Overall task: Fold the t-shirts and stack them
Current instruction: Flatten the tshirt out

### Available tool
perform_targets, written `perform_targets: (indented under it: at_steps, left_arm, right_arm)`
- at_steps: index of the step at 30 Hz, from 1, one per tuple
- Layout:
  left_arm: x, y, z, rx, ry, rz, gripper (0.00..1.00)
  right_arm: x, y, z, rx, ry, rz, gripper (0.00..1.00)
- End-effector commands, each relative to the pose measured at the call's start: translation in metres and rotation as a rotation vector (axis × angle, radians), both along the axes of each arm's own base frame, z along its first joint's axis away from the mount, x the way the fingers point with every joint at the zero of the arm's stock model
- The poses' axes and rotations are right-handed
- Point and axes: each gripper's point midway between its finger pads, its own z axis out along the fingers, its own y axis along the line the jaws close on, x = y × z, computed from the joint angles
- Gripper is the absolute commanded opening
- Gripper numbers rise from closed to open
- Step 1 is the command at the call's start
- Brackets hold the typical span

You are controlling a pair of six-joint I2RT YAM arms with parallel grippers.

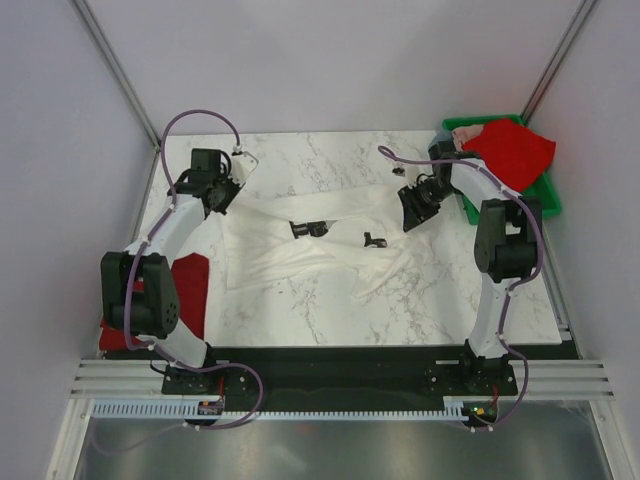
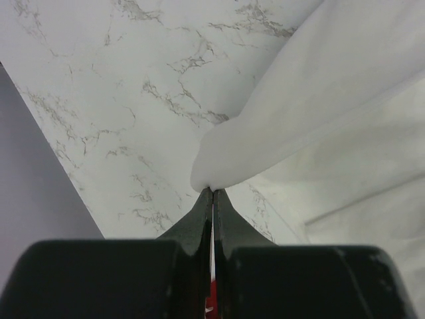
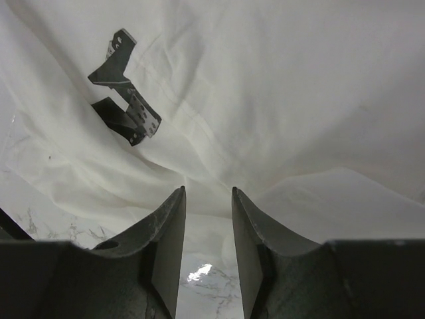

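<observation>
Near left, at the table [image 1: 330,310] edge, a red shirt [image 1: 190,285] is mostly hidden behind the left arm. Far right, a second red shirt [image 1: 512,148] drapes over the green bin [image 1: 548,200] and covers its far end; blue and pink cloths show in the bin. White shirt [image 1: 320,245] lies rumpled mid-table, strung between both arms; the dark marks on it are unreadable. Left gripper [image 2: 212,193]: jaws pinched tight on a white shirt fold, far left. Right gripper [image 3: 208,194]: jaws slightly apart, nothing between them, tips right at the cloth. Contact can't be confirmed.
</observation>
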Motion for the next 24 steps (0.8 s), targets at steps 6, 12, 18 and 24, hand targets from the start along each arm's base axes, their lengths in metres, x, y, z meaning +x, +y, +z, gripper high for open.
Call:
perform_targets:
  at_steps: [6, 12, 18, 24]
  left_arm:
    - [-0.004, -0.001, 0.01, -0.009, -0.039, 0.005, 0.02]
    - [-0.005, -0.001, 0.004, -0.014, -0.026, 0.008, 0.02]
    - [-0.003, -0.003, -0.003, -0.021, -0.018, 0.0, 0.02]
    - [-0.004, -0.009, -0.006, -0.055, -0.007, -0.008, 0.02]
  right_arm:
    - [-0.018, -0.044, -0.008, -0.113, 0.022, -0.041, 0.42]
    - [-0.032, -0.086, 0.007, -0.18, -0.002, -0.139, 0.41]
    - [-0.045, -0.1, 0.025, -0.225, -0.076, -0.131, 0.41]
    - [-0.027, -0.08, 0.043, -0.12, -0.119, -0.133, 0.43]
